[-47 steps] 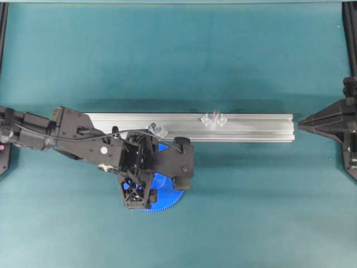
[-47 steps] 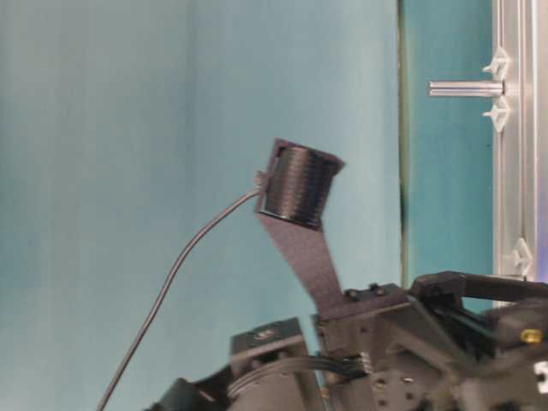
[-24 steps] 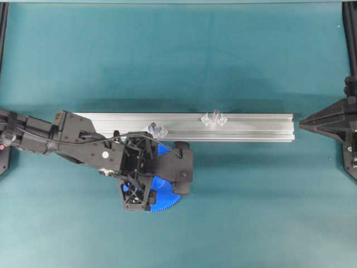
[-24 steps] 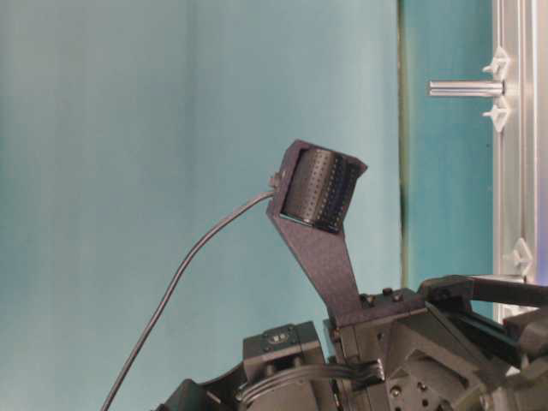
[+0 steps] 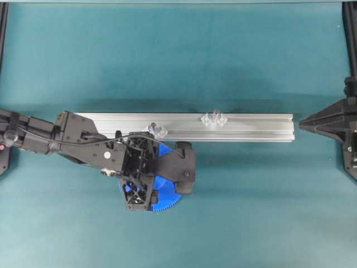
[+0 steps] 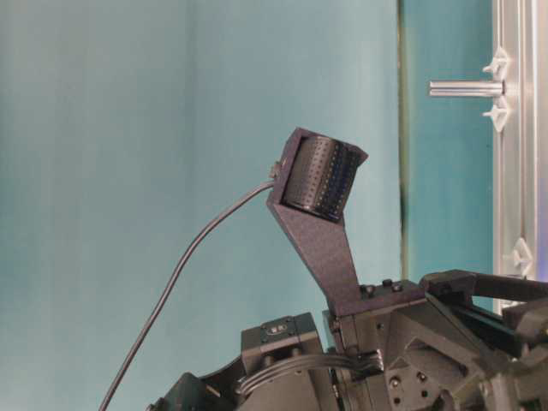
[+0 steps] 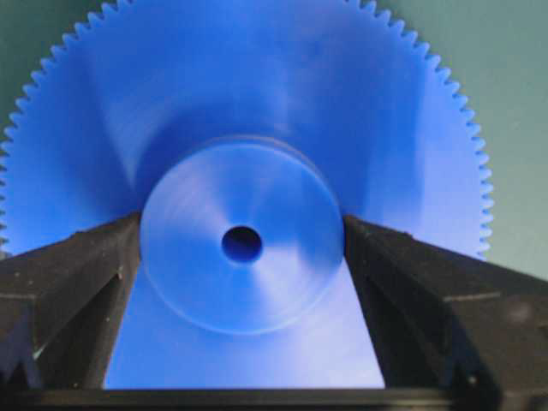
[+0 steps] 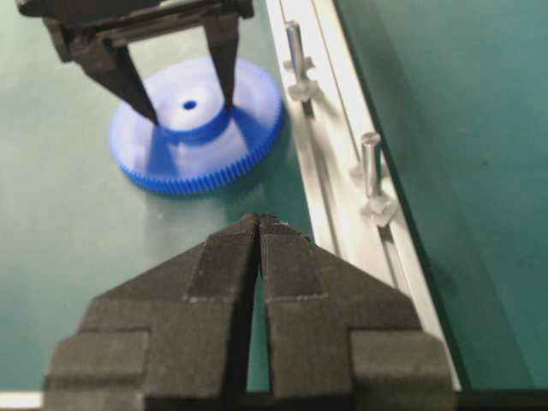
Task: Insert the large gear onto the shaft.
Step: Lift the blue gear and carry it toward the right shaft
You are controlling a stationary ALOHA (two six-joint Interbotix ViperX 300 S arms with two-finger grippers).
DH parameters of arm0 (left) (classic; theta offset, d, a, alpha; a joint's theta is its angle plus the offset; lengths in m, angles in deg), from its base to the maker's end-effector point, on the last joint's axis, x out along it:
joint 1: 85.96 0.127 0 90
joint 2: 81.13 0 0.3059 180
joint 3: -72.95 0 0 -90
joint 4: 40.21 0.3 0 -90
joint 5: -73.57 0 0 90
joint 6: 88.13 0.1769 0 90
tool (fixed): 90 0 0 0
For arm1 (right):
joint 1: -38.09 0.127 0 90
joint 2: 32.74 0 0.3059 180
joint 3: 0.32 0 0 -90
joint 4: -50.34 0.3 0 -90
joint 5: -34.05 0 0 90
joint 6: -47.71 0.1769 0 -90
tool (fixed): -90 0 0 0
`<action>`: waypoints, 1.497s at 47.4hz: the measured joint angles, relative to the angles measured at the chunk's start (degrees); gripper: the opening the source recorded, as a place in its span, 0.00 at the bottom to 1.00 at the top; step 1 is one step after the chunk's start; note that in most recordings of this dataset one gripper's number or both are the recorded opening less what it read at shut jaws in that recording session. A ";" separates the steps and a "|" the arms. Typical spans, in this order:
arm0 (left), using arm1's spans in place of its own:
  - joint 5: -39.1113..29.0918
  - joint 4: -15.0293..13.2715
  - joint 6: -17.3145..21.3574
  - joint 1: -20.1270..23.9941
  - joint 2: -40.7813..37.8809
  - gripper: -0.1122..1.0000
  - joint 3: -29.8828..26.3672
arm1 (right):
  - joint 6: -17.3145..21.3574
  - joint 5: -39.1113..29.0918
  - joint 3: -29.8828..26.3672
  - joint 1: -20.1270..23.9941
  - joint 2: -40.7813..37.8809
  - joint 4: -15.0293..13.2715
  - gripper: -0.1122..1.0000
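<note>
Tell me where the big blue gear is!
The flat bright-blue plastic gear lies on the green table just left of the silver rail in the right wrist view, its hub between the left gripper's fingers.

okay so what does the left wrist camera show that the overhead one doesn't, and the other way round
Only the left wrist view shows the large gear's raised hub and centre hole, with the left gripper's fingers flanking the hub on both sides.

Only the overhead view shows the aluminium rail with two small pins standing on it, the shaft nearer the arm and another pin further along, plus the right gripper parked at the right edge. There the left arm hides most of the gear.

Both show the blue gear lying flat on the green table under the left gripper.
</note>
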 measured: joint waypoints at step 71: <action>-10.99 0.00 18.46 5.19 5.89 0.80 -11.43 | 0.09 0.62 0.00 0.09 0.00 0.00 0.17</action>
